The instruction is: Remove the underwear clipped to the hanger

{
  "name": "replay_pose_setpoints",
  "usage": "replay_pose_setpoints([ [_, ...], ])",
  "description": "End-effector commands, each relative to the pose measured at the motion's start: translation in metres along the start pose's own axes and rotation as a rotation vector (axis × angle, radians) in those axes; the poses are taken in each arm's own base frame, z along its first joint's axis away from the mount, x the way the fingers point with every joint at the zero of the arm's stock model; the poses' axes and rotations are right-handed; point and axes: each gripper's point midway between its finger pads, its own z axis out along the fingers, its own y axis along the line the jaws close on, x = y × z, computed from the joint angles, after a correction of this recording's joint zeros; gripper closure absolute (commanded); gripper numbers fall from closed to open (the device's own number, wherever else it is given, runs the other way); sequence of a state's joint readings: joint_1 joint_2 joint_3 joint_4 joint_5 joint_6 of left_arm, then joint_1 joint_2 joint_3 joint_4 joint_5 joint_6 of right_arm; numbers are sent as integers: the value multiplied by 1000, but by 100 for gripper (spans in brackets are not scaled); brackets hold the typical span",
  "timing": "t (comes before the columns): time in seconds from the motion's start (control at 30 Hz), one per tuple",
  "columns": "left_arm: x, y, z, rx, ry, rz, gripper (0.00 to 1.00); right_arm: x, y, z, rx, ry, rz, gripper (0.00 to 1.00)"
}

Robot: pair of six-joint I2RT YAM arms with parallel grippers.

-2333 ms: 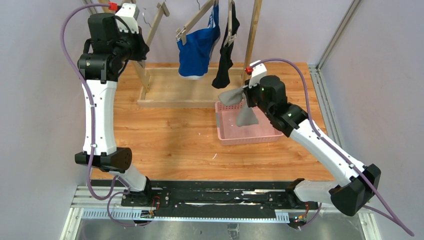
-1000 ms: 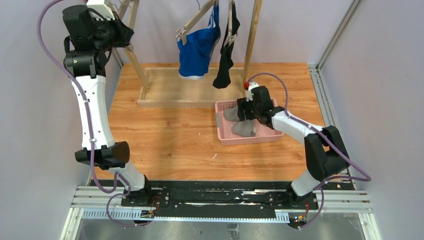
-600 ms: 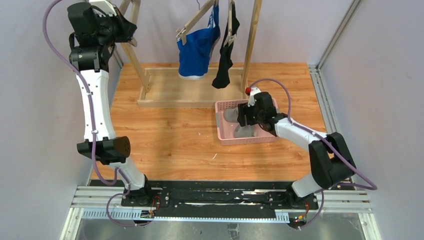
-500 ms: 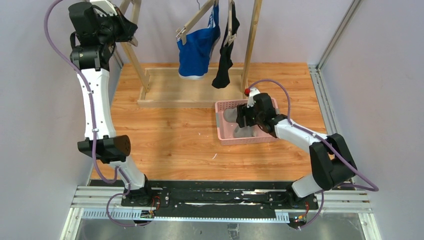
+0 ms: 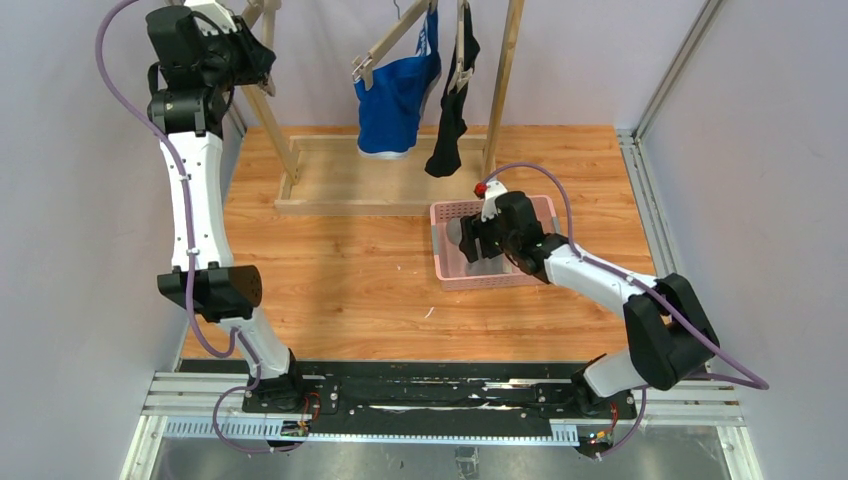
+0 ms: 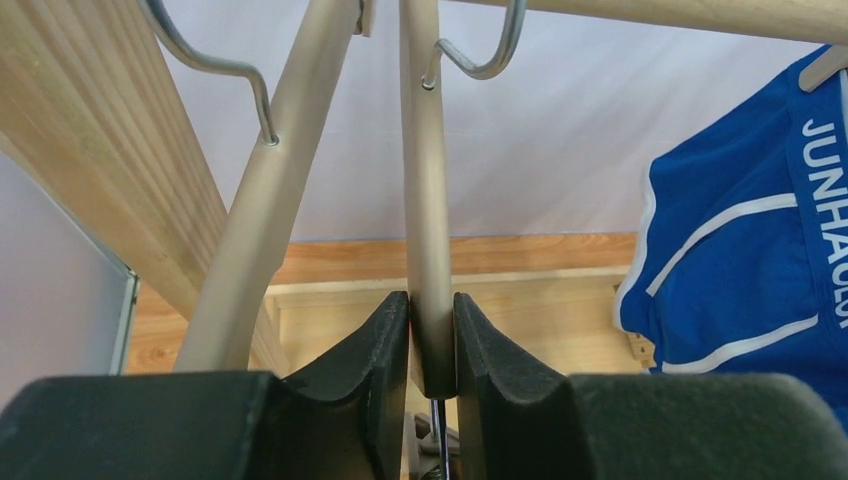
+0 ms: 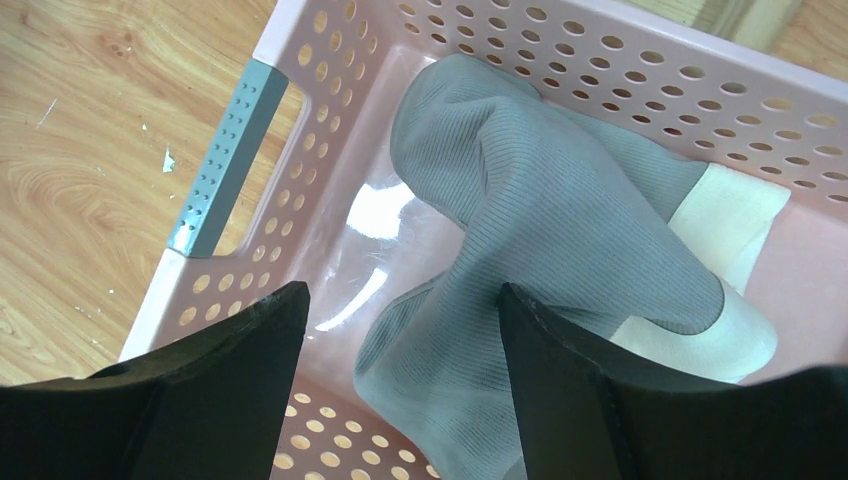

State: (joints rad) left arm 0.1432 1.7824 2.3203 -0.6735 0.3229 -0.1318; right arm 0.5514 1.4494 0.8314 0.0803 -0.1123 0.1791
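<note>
Two-arm workcell seen from above, with both wrist views. The wooden table (image 5: 330, 270) carries a wooden drying rack (image 5: 380, 205) at its far side and a perforated pink basket (image 7: 620, 90) just in front of the rack's right post.

The right end effector (image 7: 400, 300) hangs low over the basket's left half with its fingers spread wide and holds nothing. The light grey briefs (image 7: 540, 220) lie crumpled inside the basket, beneath and between the fingers, with a pale band showing at their right edge. The fabric appears free of both fingers.

The left arm reaches high to the rack's upper left corner. There the left end effector (image 6: 432, 335) is closed narrowly about the lower end of a beige hanger (image 6: 425, 200), whose wire hook hangs from the rack's top rail. Its pads (image 6: 385, 345) lie against both sides of the hanger arm, and no gap is visible. A second beige hanger (image 6: 270, 230) leans just to the left of it.

The blue briefs with white trim (image 5: 395, 95) and the black briefs (image 5: 447, 125) hang side by side from the rack's top, right of the left end effector. Each is clipped to its own hanger, well above the table.
</note>
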Motion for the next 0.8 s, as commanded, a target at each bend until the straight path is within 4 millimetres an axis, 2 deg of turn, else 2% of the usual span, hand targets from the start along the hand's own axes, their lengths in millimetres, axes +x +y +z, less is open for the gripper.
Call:
replay_pose_setpoints([
  [0.0, -23, 0, -16, -17, -74, 37, 71, -10, 12, -6, -21, -45, -33, 29],
  [0.07, -29, -3, -22, -17, -94, 46, 70, -11, 14, -7, -29, -49, -44, 29],
  [0.13, -37, -6, -29, -14, -118, 60, 61, -11, 16, -8, -31, -49, -51, 28],
  [0.23, -46, -11, -41, -10, -139, 82, 59, -10, 18, -9, -35, -51, -53, 28],
  [0.33, -45, -13, -51, -17, -127, 96, 58, -10, 21, -10, -41, -54, -56, 28],
  [0.53, -36, 0, -69, -108, -91, 130, 55, -9, 28, -11, -58, -54, -70, 28],
  [0.77, -56, 4, -119, -231, -180, 173, 55, -5, 32, -16, -64, -52, -80, 28],
])
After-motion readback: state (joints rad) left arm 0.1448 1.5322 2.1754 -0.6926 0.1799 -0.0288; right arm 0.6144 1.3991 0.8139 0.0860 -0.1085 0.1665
